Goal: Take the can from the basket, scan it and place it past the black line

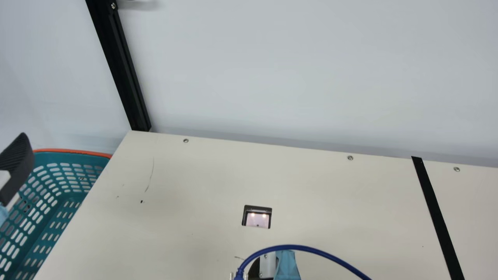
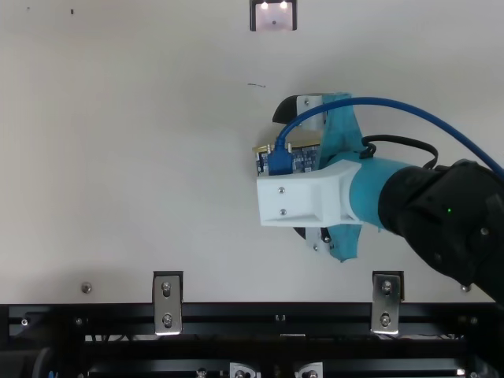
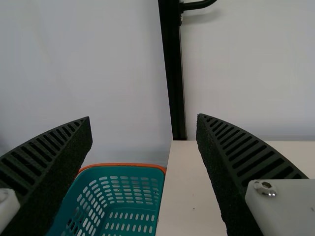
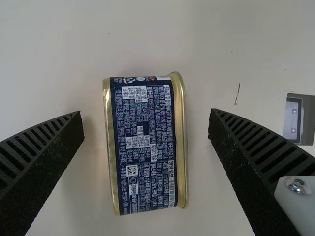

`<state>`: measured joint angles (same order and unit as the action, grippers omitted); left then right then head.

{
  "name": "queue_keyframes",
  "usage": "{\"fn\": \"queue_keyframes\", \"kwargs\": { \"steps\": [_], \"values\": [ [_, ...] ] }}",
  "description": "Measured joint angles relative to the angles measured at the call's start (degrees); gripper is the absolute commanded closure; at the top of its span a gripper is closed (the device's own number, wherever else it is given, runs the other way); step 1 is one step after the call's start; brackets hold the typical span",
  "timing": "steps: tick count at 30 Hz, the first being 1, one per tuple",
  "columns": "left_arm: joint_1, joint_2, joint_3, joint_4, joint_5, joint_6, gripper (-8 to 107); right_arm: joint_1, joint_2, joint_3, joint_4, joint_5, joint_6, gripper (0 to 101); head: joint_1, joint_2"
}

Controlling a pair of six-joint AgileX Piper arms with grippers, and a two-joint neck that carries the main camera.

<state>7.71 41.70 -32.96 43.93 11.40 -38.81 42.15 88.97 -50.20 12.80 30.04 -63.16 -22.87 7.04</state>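
One of three stages, removal, is judged complete: the can [image 4: 142,162] is positioned nearer than the scanner [image 1: 257,219], between the parted fingers of the right gripper [image 4: 146,117]; the left gripper [image 3: 143,120] is opened by the basket [image 3: 123,169]; scanning and transfer past the black line [image 1: 436,214] are required.

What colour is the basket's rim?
Orange, above the teal basket; the rim shows best in the main view.

Glossy gold-toned metal rims a can [image 4: 142,142] on the smooth, matt tabletop [image 1: 202,175], where 2 metal brackets [image 2: 172,305] shine at the near edge and a smooth plastic basket [image 1: 66,157] stands beside the left edge.
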Motion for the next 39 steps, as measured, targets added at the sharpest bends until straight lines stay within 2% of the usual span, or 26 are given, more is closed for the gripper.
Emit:
{"fn": "queue_keyframes", "kwargs": {
  "steps": [23,30,39],
  "values": [
    [0.00,0.00,0.00,0.00,0.00,0.00,9,0.00,-0.05,0.00,0.13,-0.23,0.00,101,-0.29,0.00],
    [0.00,0.00,0.00,0.00,0.00,0.00,9,1.23,-1.16,-0.41,-2.03,0.90,3.40,101,-0.29,0.00],
    [0.00,0.00,0.00,0.00,0.00,0.00,9,1.35,-4.08,-1.19,-4.68,0.71,6.73,101,-0.29,-0.29]
  ]
}}
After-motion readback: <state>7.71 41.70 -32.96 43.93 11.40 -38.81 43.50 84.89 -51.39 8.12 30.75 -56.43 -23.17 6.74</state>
